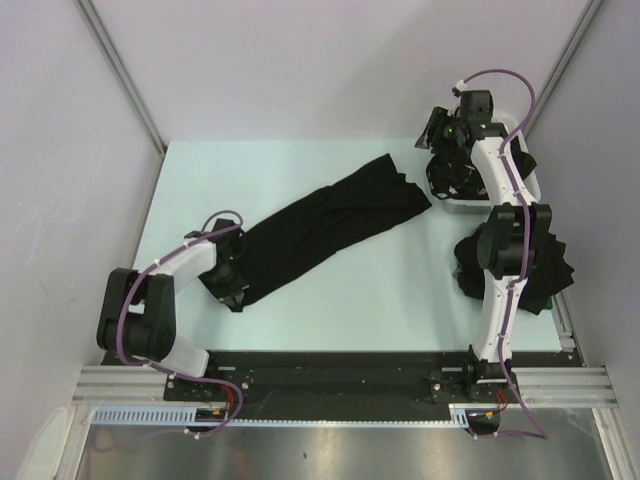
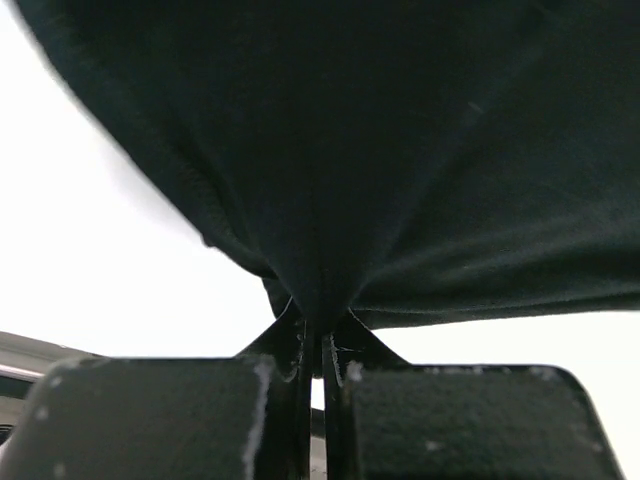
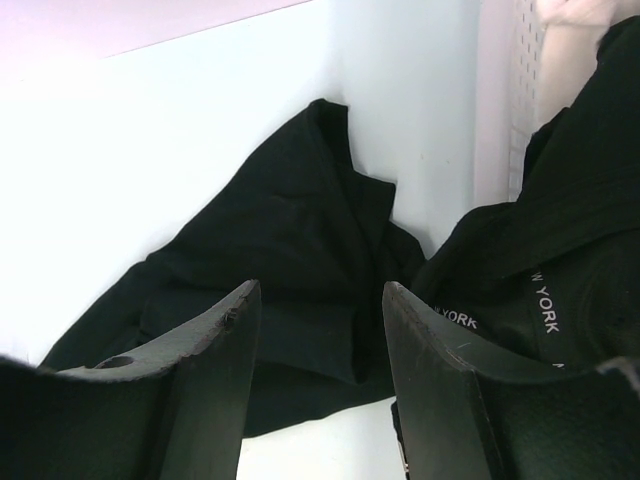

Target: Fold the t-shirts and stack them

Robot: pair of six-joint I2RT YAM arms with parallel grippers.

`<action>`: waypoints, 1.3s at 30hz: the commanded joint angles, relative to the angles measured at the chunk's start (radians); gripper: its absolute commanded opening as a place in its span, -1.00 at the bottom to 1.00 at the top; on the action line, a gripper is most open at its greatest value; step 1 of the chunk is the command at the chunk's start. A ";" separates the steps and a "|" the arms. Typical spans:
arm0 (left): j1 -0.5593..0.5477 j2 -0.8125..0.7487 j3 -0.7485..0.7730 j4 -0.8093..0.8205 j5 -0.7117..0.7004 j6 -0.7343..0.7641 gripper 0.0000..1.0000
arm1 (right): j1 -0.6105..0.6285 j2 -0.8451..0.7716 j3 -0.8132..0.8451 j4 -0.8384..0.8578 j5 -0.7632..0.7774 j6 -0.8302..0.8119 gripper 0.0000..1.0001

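One black t-shirt (image 1: 330, 228) lies stretched in a long diagonal band across the table. My left gripper (image 1: 233, 287) is shut on its near left end; in the left wrist view the cloth (image 2: 380, 150) bunches into the closed gripper (image 2: 312, 332). My right gripper (image 1: 438, 135) hovers open by the basket, above the shirt's far end (image 3: 290, 250), with nothing between its fingers (image 3: 225, 340). Another black t-shirt (image 3: 570, 250) with white "NEW YORK" lettering lies in the basket. A stack of folded black t-shirts (image 1: 545, 265) sits at the right, partly under the right arm.
The white slotted basket (image 1: 452, 205) stands at the back right, its wall (image 3: 500, 100) showing close to my right gripper. The pale table (image 1: 340, 320) is bounded by grey walls at the back and on both sides.
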 commanded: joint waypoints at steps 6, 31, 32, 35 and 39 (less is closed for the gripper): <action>-0.170 0.021 0.066 -0.101 0.068 0.104 -1.00 | 0.037 -0.017 0.055 0.039 0.003 0.027 0.15; -0.621 0.127 0.250 -0.253 0.226 0.295 -1.00 | 0.054 0.069 0.265 -0.012 0.039 0.050 0.17; -0.630 0.118 0.226 -0.262 0.234 0.299 -1.00 | 0.055 0.072 0.266 -0.012 0.042 0.055 0.18; -0.670 0.072 0.189 -0.276 0.246 0.307 -1.00 | 0.055 0.074 0.261 0.005 0.041 0.066 0.17; -0.704 0.032 0.174 -0.300 0.272 0.316 -1.00 | 0.058 0.091 0.270 0.010 0.036 0.087 0.18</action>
